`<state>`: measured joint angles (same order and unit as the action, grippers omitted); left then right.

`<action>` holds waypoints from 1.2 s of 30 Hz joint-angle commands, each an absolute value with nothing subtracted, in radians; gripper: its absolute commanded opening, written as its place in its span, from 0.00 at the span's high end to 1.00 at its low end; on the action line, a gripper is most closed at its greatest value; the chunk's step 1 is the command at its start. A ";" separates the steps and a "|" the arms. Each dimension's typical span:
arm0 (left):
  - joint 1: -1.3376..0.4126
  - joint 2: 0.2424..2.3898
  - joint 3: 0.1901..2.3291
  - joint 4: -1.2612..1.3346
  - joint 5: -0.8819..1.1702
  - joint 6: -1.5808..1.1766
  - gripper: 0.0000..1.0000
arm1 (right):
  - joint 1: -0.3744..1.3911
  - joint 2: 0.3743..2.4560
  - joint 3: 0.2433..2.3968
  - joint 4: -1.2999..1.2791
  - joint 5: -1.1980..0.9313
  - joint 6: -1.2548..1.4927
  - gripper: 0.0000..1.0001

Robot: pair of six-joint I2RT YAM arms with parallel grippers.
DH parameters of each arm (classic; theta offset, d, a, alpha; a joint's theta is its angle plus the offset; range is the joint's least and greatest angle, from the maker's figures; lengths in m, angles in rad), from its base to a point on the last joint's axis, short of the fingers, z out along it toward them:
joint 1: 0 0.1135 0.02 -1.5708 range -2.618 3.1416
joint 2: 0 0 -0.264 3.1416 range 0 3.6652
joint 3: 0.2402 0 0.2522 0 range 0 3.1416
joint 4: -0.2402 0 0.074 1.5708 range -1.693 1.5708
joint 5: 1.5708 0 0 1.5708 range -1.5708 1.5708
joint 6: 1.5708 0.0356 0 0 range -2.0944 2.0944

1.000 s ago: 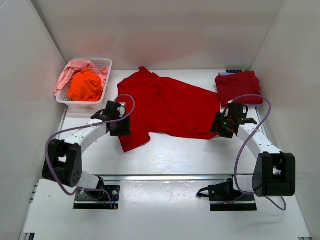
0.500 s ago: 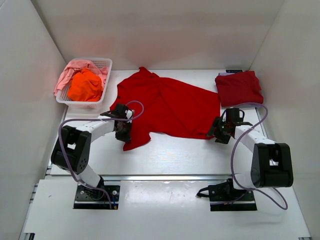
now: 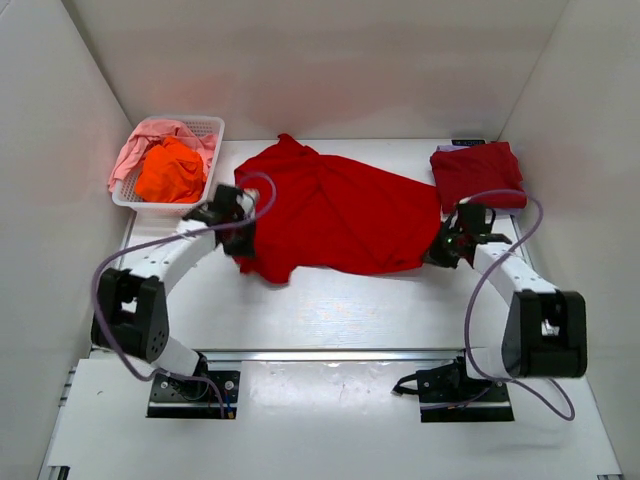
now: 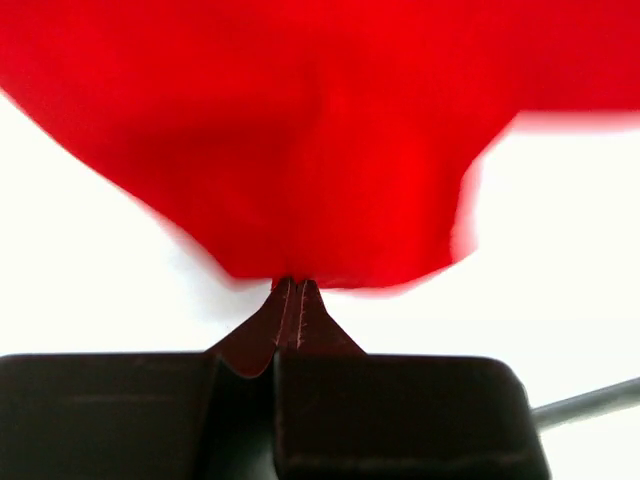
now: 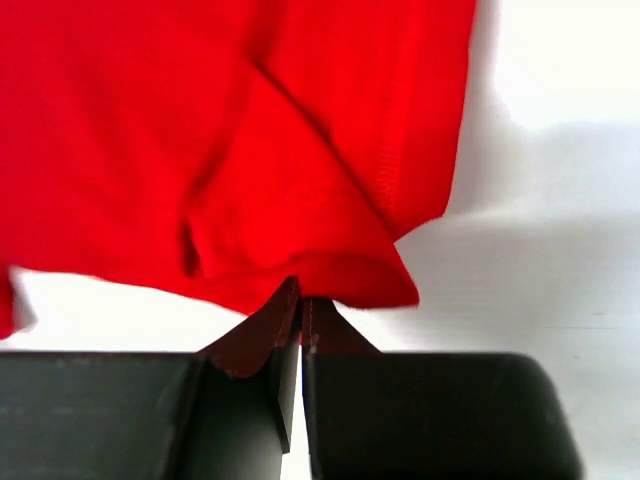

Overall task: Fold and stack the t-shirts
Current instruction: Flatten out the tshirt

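Observation:
A bright red t-shirt [image 3: 335, 215] lies spread across the middle of the white table. My left gripper [image 3: 243, 243] is shut on the shirt's near left corner, and the cloth [image 4: 320, 150] hangs from the pinched tips [image 4: 296, 290]. At the near right corner my right gripper [image 3: 441, 250] is shut on the hem, where the red fabric [image 5: 280, 150] bunches up from the closed tips [image 5: 300, 295]. A folded dark red t-shirt [image 3: 478, 175] sits at the back right.
A white basket [image 3: 137, 197] at the back left holds a crumpled orange shirt [image 3: 170, 170] and a pink one [image 3: 140, 145]. White walls close in the table on the left, right and back.
Both grippers have closed on the red shirt's near corners. The left one has pulled its corner back and up, so the near left flap has shortened. The right gripper has shifted slightly back.

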<state>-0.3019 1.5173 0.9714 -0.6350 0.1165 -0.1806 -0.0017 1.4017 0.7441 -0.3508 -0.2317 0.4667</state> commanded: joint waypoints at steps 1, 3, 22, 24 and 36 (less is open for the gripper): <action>-0.220 1.367 1.237 -0.610 0.132 -0.186 1.00 | -0.047 1.255 0.903 -0.405 -0.300 0.430 1.00; -0.200 1.376 1.409 -0.621 0.144 -0.209 1.00 | -0.064 1.220 1.033 -0.442 -0.356 0.423 1.00; -0.127 1.272 2.089 -0.638 0.198 -0.364 1.00 | -0.149 0.999 1.572 -0.572 -0.486 0.420 1.00; -0.124 1.293 2.080 -0.643 0.201 -0.364 1.00 | -0.138 1.029 1.577 -0.572 -0.500 0.426 1.00; -0.091 1.682 2.162 -0.656 0.235 -0.258 1.00 | -0.034 1.426 1.537 -0.451 -0.514 0.451 1.00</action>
<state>-0.1135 1.5967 2.0697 -0.6346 0.2199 -0.2985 -0.0540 1.3617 1.5200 -0.5255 -0.4988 0.4263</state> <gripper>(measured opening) 0.014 0.007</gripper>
